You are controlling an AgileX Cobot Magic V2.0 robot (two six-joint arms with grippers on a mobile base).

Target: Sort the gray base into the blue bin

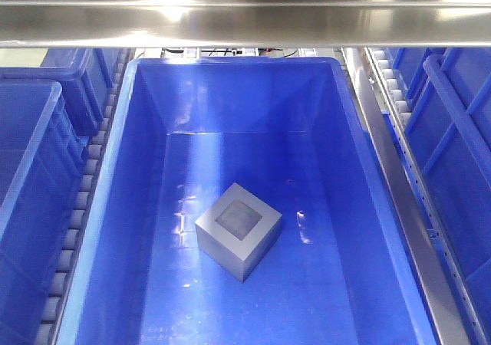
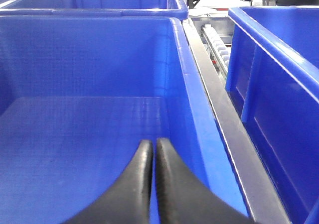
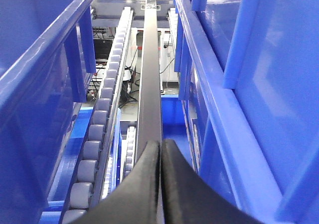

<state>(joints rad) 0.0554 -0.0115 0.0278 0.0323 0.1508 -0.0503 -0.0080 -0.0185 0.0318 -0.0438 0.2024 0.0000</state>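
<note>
One gray base (image 1: 238,231) is seen lying on the floor of the blue bin (image 1: 123,130), near the middle, with its dented face turned up, while the left claw (image 2: 151,152) is pressed together over a bin floor and the right claw (image 3: 160,149) is pressed together above a rail (image 3: 149,84).

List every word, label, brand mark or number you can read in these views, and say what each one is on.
None can be read.
The gray base shows only a plain square recess on top, no marking.
The blue bin has bare walls and rim, with no label showing.
Red shapes on the equipment far beyond the metal rail in the right wrist view are too small and blurred to read.
</note>
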